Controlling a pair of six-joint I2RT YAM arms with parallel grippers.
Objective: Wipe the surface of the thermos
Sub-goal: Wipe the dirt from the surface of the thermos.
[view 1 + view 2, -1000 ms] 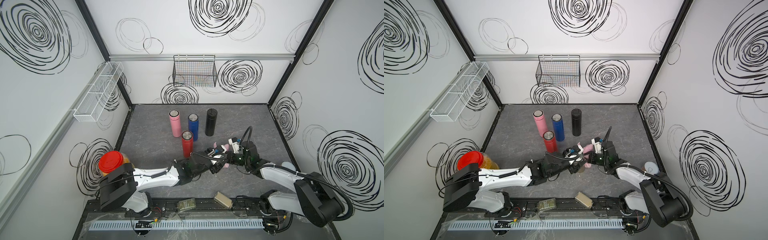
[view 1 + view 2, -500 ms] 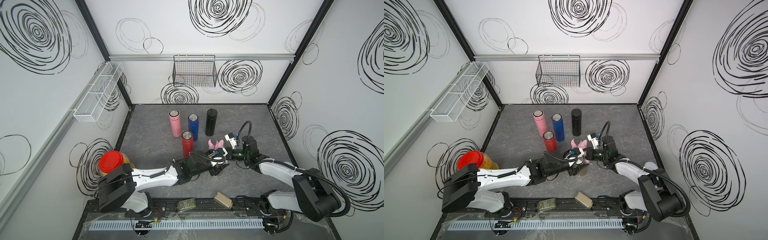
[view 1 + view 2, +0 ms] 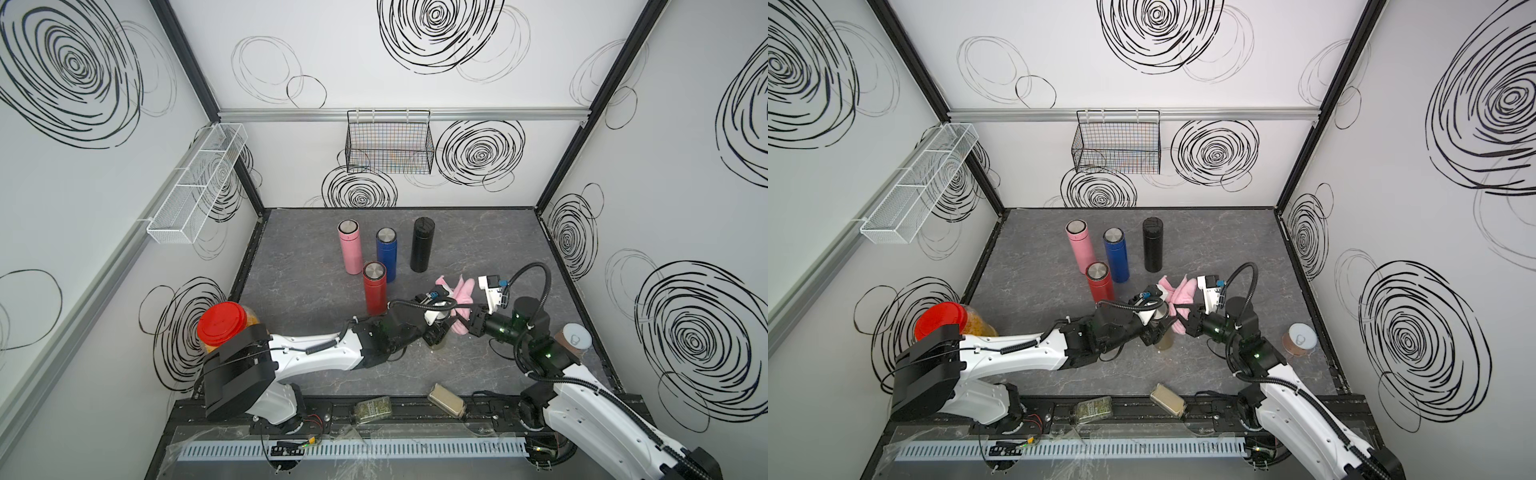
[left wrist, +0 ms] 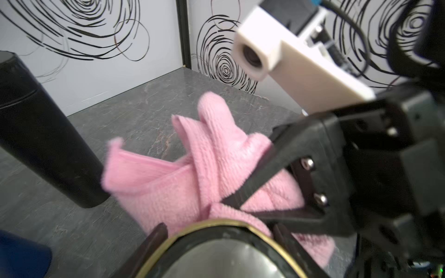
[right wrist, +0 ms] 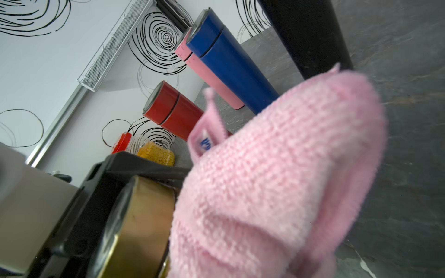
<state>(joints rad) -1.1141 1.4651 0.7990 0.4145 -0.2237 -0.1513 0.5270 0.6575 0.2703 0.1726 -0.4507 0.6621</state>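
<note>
Hazard: the pink cloth is pinched at one fold only, with most of it bunched free. A hard stroke could pull it loose or tilt the gold thermos in its grip.

The left gripper reaches low from the left and clamps the upright thermos near its cap, near-right of the red thermos. The right gripper reaches in from the right, closed on the cloth, holding it against the thermos.
</note>
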